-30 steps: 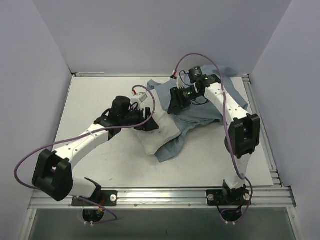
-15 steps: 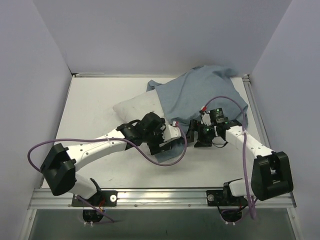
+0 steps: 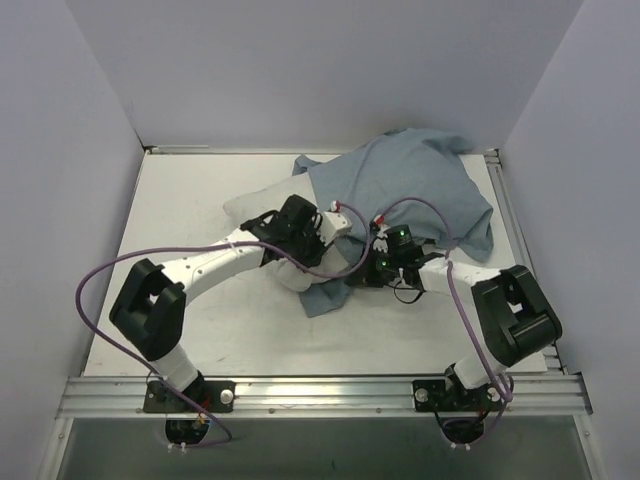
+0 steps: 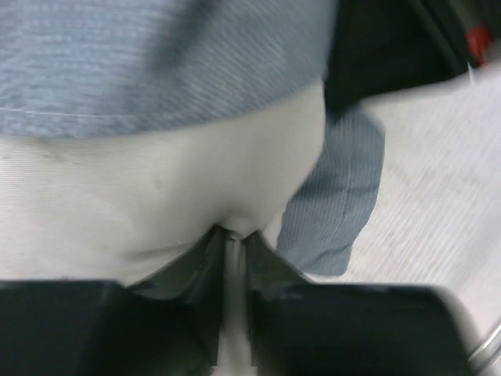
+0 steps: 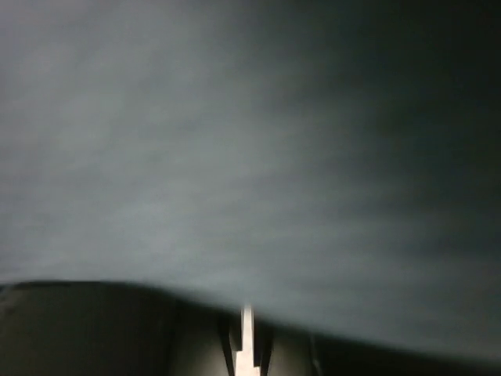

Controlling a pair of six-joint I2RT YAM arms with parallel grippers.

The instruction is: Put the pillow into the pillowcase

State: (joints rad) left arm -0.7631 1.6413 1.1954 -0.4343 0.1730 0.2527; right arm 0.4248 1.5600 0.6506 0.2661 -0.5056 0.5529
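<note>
white cotton shows at the left: the pillow [image 3: 252, 212] lies on the bench [image 3: 180, 190], its left end bare and its right part hidden under the pillowcase [image 3: 410, 190]. the left tool [image 4: 232, 233] is narrow, pinching a fold of the pillow just beside the case's hem. the right tool [image 5: 246, 317] looks nearly closed beneath blurred grey cloth; whether it grips any i cannot tell. i judge the stuffing partly done, with the bare end yet to be covered.

Probably a robotics lab cell: white table [image 3: 200, 190], plain lilac walls [image 3: 300, 70], aluminium rail [image 3: 320, 392].
</note>
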